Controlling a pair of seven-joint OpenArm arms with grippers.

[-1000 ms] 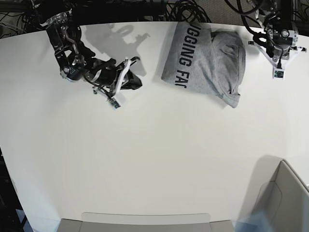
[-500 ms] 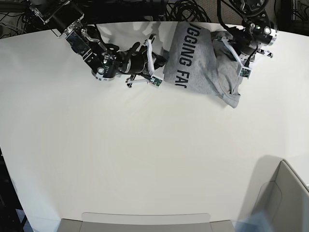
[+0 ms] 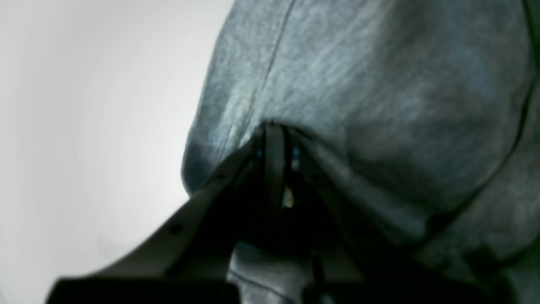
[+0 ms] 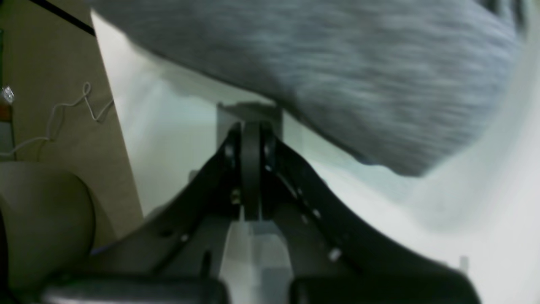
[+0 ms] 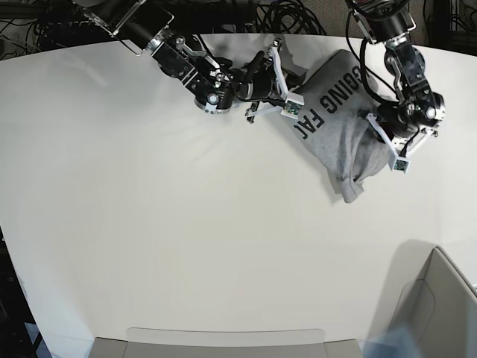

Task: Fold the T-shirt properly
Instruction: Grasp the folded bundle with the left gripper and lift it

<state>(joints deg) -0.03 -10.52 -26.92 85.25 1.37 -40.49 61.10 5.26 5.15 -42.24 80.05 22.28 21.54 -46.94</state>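
Since half a second ago I see the T-shirt (image 5: 339, 127) has been turned on the white table (image 5: 186, 239): it was lying squarely near the far edge with its lettering running up the left side, and now it sits skewed, the black letters slanting and a loose corner pointing down toward me. My right gripper (image 5: 287, 93) has slid along the far edge and now sits over the shirt's left border, while the left gripper (image 5: 384, 142) has dropped down to the shirt's right side.

In the left wrist view the left gripper (image 3: 274, 139) is clenched, its tips pressed into grey fabric (image 3: 379, 84); whether cloth is pinched I can't tell. In the right wrist view the right gripper (image 4: 251, 135) is clamped shut, with the shirt (image 4: 337, 71) lifted just above it.

A cardboard box (image 5: 440, 306) sits at the near right corner, cables (image 5: 291, 15) behind the table.
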